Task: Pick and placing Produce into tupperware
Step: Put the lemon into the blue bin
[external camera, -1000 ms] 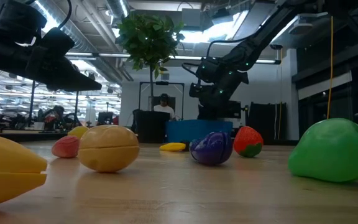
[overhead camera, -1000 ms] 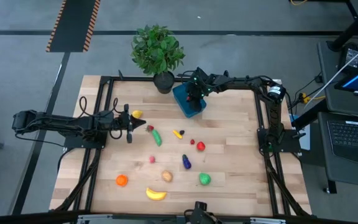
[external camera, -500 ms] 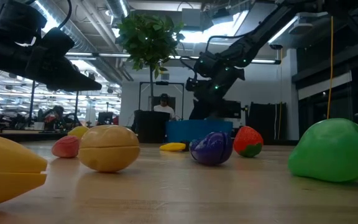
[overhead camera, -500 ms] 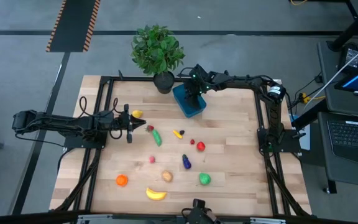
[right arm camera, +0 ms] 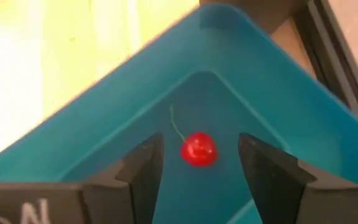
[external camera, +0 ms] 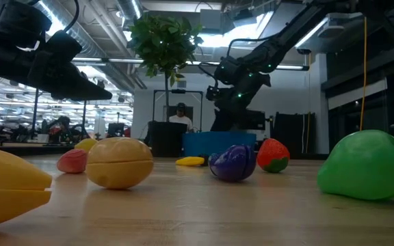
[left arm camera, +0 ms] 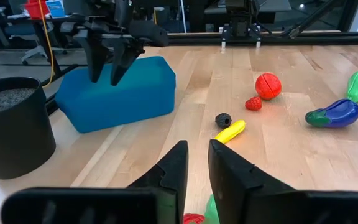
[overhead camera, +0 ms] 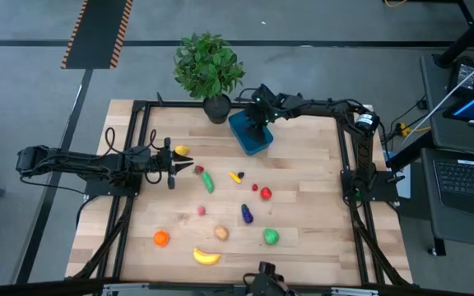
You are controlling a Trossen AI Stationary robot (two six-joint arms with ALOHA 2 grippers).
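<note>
Inspector A: Wooden tabletop (overhead camera: 303, 205), viewed from above, carries scattered toy produce. Nearest the front edge lies the banana (overhead camera: 206, 256), with the orange (overhead camera: 161, 238) off to its left and the potato (overhead camera: 220, 233) and green apple (overhead camera: 271, 237) just behind.

Inspector B: Confirmed. Mid-table I record the eggplant (overhead camera: 246, 214), a small pink piece (overhead camera: 202, 210), the red strawberry (overhead camera: 265, 193) with a smaller red berry (overhead camera: 255, 187) just beside it, a small yellow piece (overhead camera: 236, 176), and the cucumber (overhead camera: 207, 181). State of the left arm?

Inspector A: Left end effector (overhead camera: 189, 168) hovers above the tabletop on the left side, between the lemon (overhead camera: 181, 151) and the cucumber. Its wrist view shows the two fingers parted by a narrow gap with nothing between them.

Inspector B: And farther back?

Inspector A: Blue tupperware (overhead camera: 249, 136) sits near the far edge, just beside the dark pot of the potted plant (overhead camera: 209, 70). Right end effector (overhead camera: 259, 123) hangs directly over the container. Its wrist view shows the fingers (right arm camera: 143, 171) spread apart and holding nothing, and a red cherry (right arm camera: 197, 149) with a thin stem lies on the container floor between them.

Inspector B: Beyond the table, the low view shows a person (external camera: 180, 116) seated in the room.
</note>
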